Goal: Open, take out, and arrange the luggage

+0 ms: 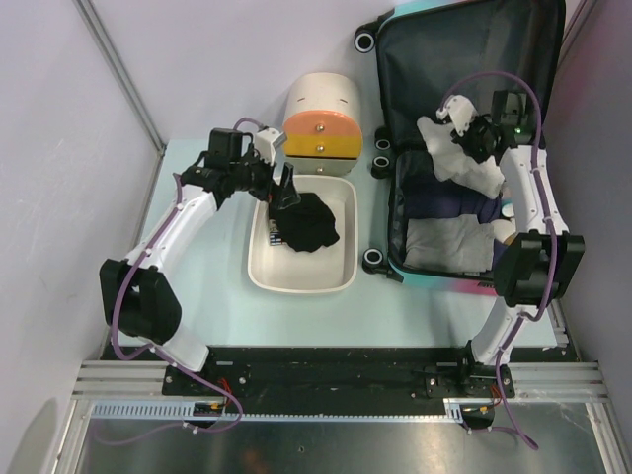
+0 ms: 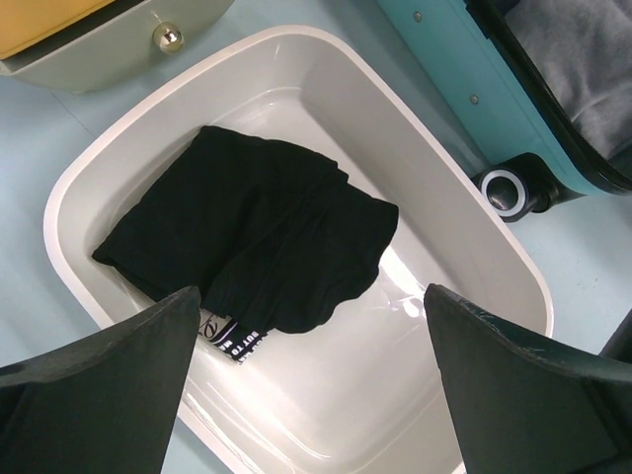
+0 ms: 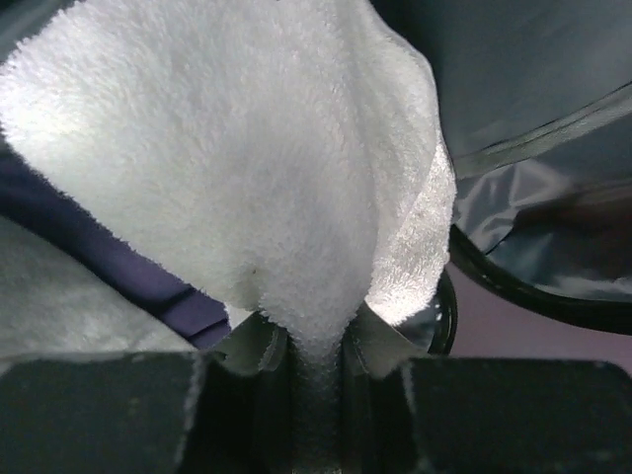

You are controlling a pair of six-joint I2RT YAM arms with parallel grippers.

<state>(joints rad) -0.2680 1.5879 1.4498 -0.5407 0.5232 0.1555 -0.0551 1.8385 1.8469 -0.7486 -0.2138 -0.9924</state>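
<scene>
the suitcase point(image 1: 420, 59) lies open on the right side of the table point(image 1: 217, 296), its lid propped up at the back and its lower half flat, with folded navy cloth point(image 1: 444, 204) and grey cloth point(image 1: 449, 242) inside

the right gripper point(image 3: 316, 346) is inside the case, its fingers pinched together on a fold of a white towel point(image 3: 247, 178), which drapes over the navy cloth

the left gripper point(image 2: 311, 296) hangs with its fingers spread wide and holding nothing, above a white tub point(image 2: 474, 207) just left of the case

a black garment point(image 2: 257, 227) lies crumpled in the tub's far half

a cream drawer box point(image 1: 321, 123) with orange fronts stands just behind the tub, beside the case's wheels
</scene>
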